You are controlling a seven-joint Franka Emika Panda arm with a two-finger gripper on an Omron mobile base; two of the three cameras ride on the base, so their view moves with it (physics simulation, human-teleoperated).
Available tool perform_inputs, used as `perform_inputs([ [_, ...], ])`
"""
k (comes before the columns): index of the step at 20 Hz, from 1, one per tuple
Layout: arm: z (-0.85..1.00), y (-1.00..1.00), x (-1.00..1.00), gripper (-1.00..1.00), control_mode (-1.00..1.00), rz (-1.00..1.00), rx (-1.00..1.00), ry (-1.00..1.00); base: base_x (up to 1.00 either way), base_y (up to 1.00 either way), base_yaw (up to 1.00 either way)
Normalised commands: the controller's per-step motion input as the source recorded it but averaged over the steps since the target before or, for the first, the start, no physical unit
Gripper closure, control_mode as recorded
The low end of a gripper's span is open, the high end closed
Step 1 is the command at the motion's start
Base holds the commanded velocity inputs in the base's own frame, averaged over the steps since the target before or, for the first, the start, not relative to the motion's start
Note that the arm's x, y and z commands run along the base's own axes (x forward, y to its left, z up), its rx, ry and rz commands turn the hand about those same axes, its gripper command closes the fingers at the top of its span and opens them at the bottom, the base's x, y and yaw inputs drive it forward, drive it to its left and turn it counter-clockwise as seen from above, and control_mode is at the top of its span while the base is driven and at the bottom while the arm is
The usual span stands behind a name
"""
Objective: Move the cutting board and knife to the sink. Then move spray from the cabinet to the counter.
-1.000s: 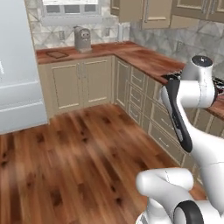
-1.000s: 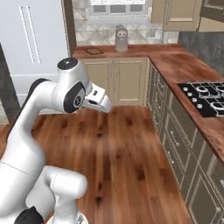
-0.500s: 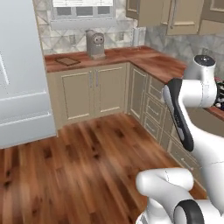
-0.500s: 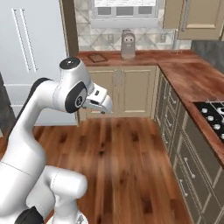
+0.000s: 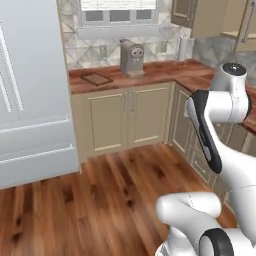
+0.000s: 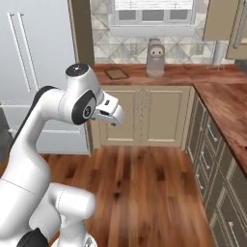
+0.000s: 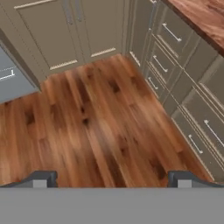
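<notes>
Gripper: jaws spread wide, nothing between them; the two dark finger tips stand far apart over bare floor. In the right base view the hand hangs out in front of the arm's elbow, well above the floor and well short of the cabinets.

Floor: reddish-brown wood planks, running from below the hand to the cabinet fronts.

Cabinets: beige panelled doors along the far wall; a bank of drawers down the right side, meeting the doors at a corner.

Counter: reddish-brown wood-grain top over those doors, turning the corner and continuing along the right side.

Cutting board: flat, dark brown, lying on the far counter near its left end, just left of the coffee machine and apart from it. Seen again from the other side.

Coffee machine: grey-brown, upright on the counter below the window.

Paper-towel roll: pale, upright, at the counter's far right corner.

Refrigerator: tall, pale grey, left of the counter.

Upper cabinets: beige, at upper right.
</notes>
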Motion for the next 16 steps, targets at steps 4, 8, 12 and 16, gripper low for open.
perform_inputs([
  [4,0.00,0.00,0.00,-1.00,1.00,0.00,0.00,0.00,1.00,-0.02,0.21],
  [8,0.00,0.00,0.00,-1.00,1.00,0.00,0.00,0.00,1.00,0.00,0.20],
  [12,0.00,0.00,0.00,-1.00,1.00,0.00,0.00,0.00,1.00,0.00,0.20],
  [16,0.00,0.00,0.00,-1.00,1.00,0.00,0.00,0.00,0.82,0.00,0.23],
])
